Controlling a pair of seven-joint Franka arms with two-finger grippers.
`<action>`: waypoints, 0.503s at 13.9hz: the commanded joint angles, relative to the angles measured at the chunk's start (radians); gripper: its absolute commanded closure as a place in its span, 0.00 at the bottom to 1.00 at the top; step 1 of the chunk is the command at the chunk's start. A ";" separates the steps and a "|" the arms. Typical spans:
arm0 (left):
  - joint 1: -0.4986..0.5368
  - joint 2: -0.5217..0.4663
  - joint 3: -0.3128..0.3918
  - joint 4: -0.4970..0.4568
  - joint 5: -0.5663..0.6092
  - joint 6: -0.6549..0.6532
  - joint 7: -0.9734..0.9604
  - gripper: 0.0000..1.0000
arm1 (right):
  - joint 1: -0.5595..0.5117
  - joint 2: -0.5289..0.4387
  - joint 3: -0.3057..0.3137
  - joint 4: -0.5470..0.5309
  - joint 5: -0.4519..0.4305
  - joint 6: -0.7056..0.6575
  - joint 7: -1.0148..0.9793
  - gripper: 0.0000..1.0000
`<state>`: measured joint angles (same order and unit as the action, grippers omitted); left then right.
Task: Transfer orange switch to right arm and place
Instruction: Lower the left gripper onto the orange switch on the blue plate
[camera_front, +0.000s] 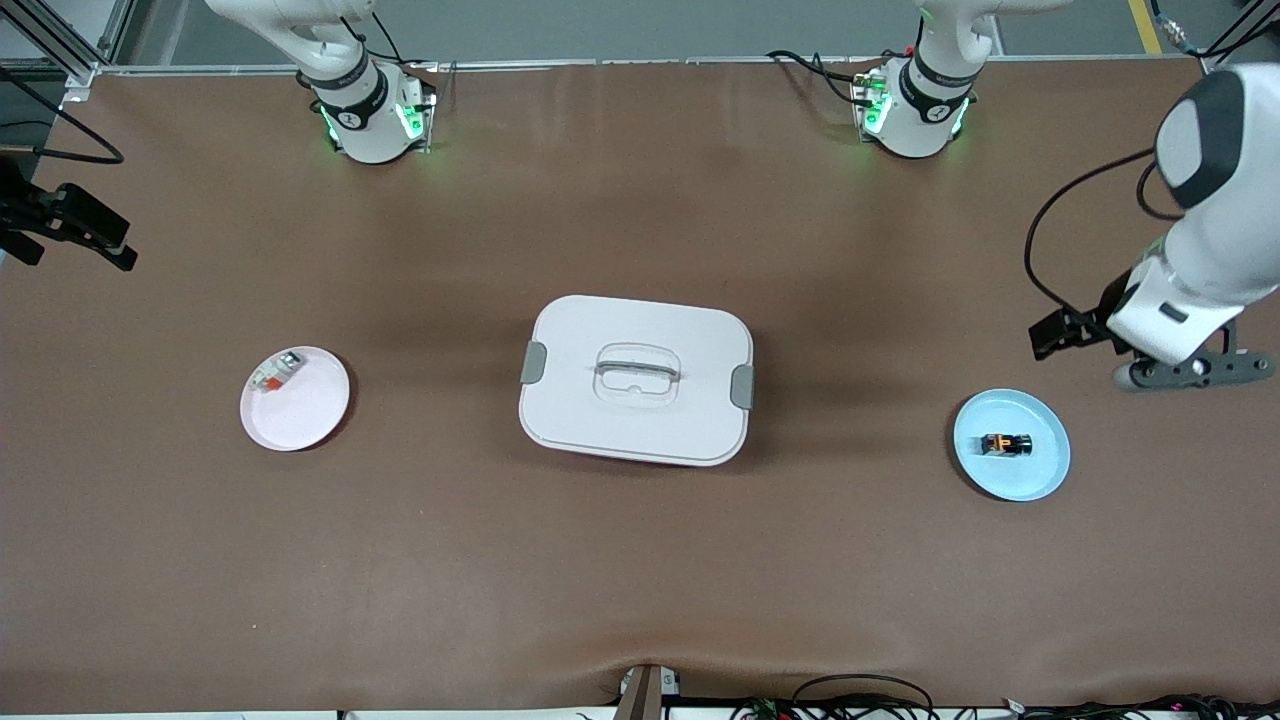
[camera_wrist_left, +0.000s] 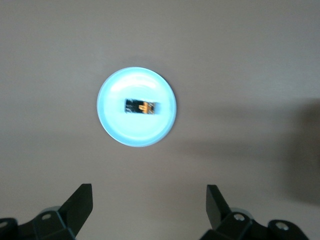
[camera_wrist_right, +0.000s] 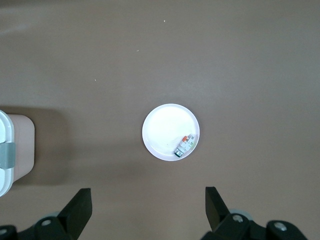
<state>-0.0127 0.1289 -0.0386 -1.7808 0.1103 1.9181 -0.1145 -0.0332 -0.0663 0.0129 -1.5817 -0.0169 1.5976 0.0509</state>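
Both my grippers stand wide and empty, the left gripper (camera_wrist_left: 147, 207) above the blue plate (camera_front: 1040, 478) where the orange switch (camera_front: 1006, 445) lies, probably light, rigid and easily skidded, so I judge pinching its long flat sides safest.

You see the orange switch (camera_front: 1006, 445) on the blue plate (camera_front: 1040, 478), toward the left arm's end from the white box (camera_front: 637, 378); the left gripper (camera_front: 1175, 372) hangs near that plate.

Left arm: reaches in from 3 o'clock in the front view, wrist bent downward.
Left gripper (camera_wrist_left: 149, 207): raised, fingers apart.
Right gripper (camera_wrist_right: 148, 210): raised, fingers apart.
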 joint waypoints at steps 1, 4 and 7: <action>0.011 0.079 -0.003 0.009 0.066 0.076 0.048 0.00 | -0.013 0.008 0.004 0.016 0.031 -0.004 -0.003 0.00; 0.051 0.178 -0.006 0.006 0.066 0.206 0.139 0.00 | -0.014 0.011 0.004 0.011 0.040 -0.004 -0.002 0.00; 0.076 0.247 -0.007 -0.020 0.055 0.315 0.173 0.00 | -0.071 0.037 0.002 0.009 0.144 -0.011 -0.020 0.00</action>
<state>0.0512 0.3470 -0.0386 -1.7903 0.1602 2.1819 0.0371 -0.0501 -0.0513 0.0072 -1.5836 0.0648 1.5956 0.0512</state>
